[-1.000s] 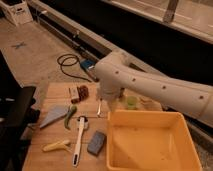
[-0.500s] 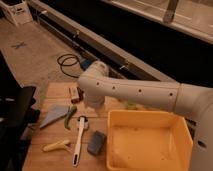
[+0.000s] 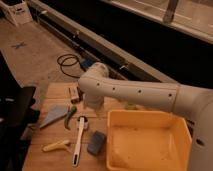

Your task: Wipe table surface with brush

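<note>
Gripper [image 3: 93, 106] position: well above the table surface [image 3: 40, 156], hanging from the bent end of the white arm [image 3: 135, 92]. Whether the gripper is open or closed cannot be told; the arm's own body hides it.

Brush [image 3: 78, 141]: flat on the wood, on the camera side of the gripper. Its far end lies well below the gripper and its length runs away from it toward the near table edge. The two are not in contact.

Other items, taken from the gripper:
- Blue-grey block [image 3: 96, 142]: toward the camera, just beside the brush, on the tub side.
- Yellow tub [image 3: 150, 115]: close on one side, its corner near the gripper.
- Green item [image 3: 70, 116] and grey wedge [image 3: 54, 116]: on the opposite side from the tub.
- Yellow-handled tool [image 3: 56, 145]: beyond the brush, nearer the camera.
- Small brown object [image 3: 74, 93]: behind, toward the far edge.
- Black cable [image 3: 69, 62]: on the floor, well beyond the table.
</note>
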Controlling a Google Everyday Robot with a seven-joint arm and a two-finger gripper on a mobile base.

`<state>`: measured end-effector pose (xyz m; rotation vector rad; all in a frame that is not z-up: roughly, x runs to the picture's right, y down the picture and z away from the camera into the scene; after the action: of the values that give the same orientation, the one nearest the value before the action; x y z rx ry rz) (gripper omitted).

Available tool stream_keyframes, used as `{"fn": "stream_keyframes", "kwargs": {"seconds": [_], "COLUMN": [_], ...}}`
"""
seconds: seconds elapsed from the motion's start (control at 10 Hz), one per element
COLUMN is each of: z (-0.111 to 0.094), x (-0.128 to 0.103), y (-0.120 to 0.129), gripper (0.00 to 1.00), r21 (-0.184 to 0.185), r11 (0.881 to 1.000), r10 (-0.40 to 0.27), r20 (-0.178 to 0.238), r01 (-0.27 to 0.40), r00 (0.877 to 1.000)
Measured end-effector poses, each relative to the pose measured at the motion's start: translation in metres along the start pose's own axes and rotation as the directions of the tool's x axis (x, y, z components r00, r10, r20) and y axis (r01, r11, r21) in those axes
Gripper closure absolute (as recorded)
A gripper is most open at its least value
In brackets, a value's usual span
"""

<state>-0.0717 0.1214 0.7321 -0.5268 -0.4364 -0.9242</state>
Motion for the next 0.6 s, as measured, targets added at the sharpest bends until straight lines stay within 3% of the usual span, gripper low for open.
{"fn": "stream_keyframes", "kwargs": {"seconds": [0.3, 0.6], "z": [0.02, 0.049], "x": [-0.028, -0.063], "y": [-0.026, -0.037], "gripper": [0.35, 0.35], "r21": [0.029, 0.022], "r11": [0.995, 0.973], "r10": [-0.098, -0.231], "r20": [0.045, 0.102], "r01": [0.097, 0.23], "r00": [0.994, 0.968]}}
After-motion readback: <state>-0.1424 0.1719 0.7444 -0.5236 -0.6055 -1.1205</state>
